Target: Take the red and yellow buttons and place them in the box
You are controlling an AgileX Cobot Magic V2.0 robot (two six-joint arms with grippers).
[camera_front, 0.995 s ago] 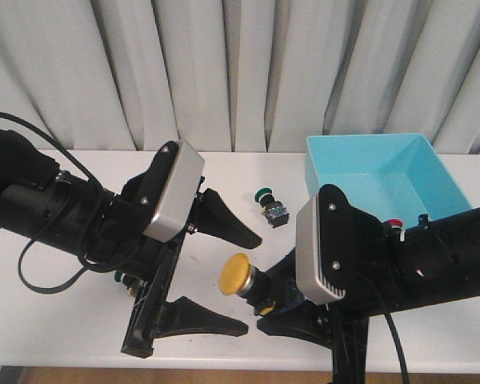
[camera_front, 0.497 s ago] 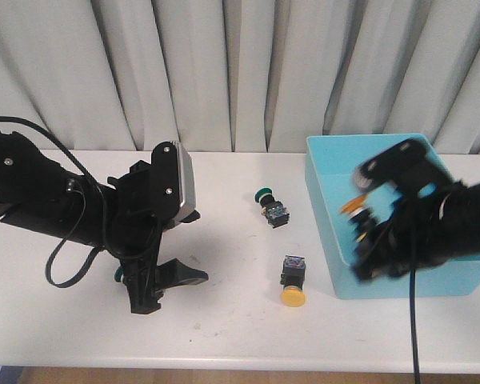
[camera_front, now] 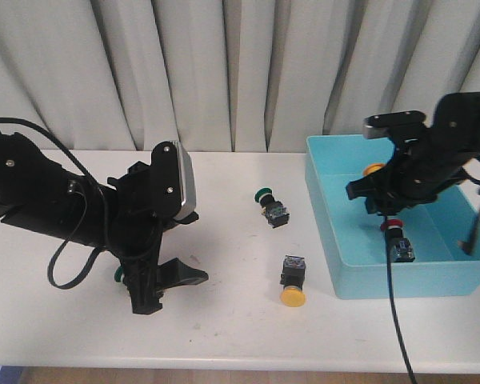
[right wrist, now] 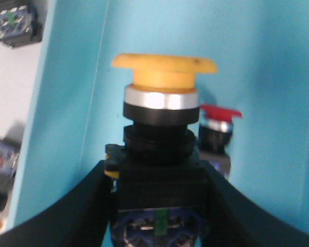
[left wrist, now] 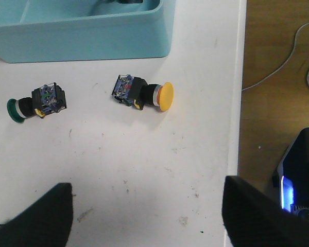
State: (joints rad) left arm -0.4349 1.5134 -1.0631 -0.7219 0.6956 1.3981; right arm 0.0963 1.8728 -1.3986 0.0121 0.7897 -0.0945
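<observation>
My right gripper (camera_front: 377, 187) hangs over the turquoise box (camera_front: 328, 232), shut on the black body of a yellow button (camera_front: 374, 169). In the right wrist view the fingers clamp that yellow button (right wrist: 164, 103) on both sides, cap pointing away, with the box floor (right wrist: 278, 77) behind it. A red button (camera_front: 395, 230) lies inside the box, also seen as the red button (right wrist: 219, 126) just past the held one. Another yellow button (camera_front: 293, 282) lies on the table left of the box. My left gripper (camera_front: 164, 282) is open and empty at the table's left, apart from that yellow button (left wrist: 144, 93).
A green-capped button (camera_front: 270, 203) lies on the white table left of the box and shows as the green button (left wrist: 37, 103) in the left wrist view. Something green (camera_front: 119, 277) peeks out under my left arm. The table's front edge (left wrist: 236, 128) is close to the left gripper.
My right gripper has carried the yellow button from over the table down and right, over the box. My left arm pulled back left, then stayed still.
</observation>
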